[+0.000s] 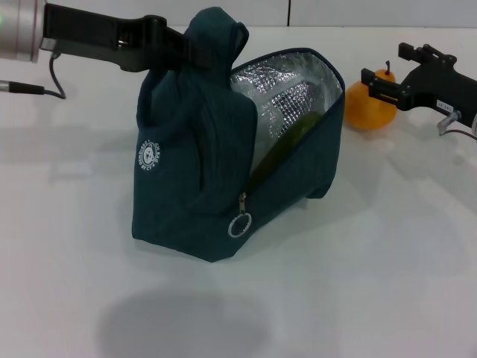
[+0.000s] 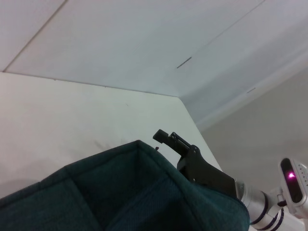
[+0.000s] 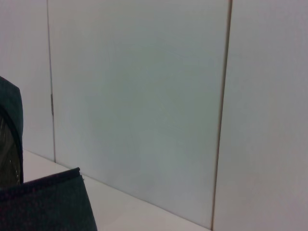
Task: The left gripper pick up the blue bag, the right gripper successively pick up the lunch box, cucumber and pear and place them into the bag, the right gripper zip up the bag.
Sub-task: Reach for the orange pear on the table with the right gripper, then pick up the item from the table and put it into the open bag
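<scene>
Left gripper (image 1: 190, 48) clamps the dark blue fabric bag's (image 1: 216, 186) bunched top, holding its foil-lined mouth open mid-table, while the wide-open right gripper (image 1: 387, 82) flanks the orange pear (image 1: 365, 104) near the table's far right edge.

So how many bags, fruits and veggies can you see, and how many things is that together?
Bags: 1, the blue bag
Fruits: 1, the pear
Veggies: 1, something green inside the bag, probably the cucumber
Total: 3
</scene>
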Controlling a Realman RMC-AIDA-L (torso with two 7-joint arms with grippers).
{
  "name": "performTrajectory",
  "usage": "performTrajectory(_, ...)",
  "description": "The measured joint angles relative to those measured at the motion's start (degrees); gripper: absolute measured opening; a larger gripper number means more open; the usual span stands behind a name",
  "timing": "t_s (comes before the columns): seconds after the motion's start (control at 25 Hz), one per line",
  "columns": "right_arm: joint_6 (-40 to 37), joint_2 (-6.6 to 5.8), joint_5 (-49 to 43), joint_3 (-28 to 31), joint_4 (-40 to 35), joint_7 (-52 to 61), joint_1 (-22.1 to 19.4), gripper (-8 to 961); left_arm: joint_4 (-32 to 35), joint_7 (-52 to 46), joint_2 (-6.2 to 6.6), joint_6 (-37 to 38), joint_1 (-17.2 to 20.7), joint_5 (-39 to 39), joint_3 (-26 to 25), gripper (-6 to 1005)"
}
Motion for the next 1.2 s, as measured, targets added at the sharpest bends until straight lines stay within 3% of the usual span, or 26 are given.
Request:
performTrajectory(0.08,0.0,0.00,0.0,0.0,0.0,0.0,0.0,884,0.0,0.0,0.04,-0.1,0.0,0.0,0.0,40)
performTrajectory(0.32,0.0,0.00,0.0,-0.6,0.0,0.0,0.2,709,0.0,0.3,0.11,-0.3,0.1,0.0,0.0,41)
performTrajectory(1.04,0.1,0.00,0.8,-0.2,0.0,0.0,-0.2,63,0.0,0.3,0.16,-0.3,0.2,0.0,0.0,40)
performTrajectory(1.2,0.1,0.00,1.1,-0.2,-0.2,0.0,-0.3,36,0.0,0.3,0.14,-0.2,0.3,0.0,0.0,40)
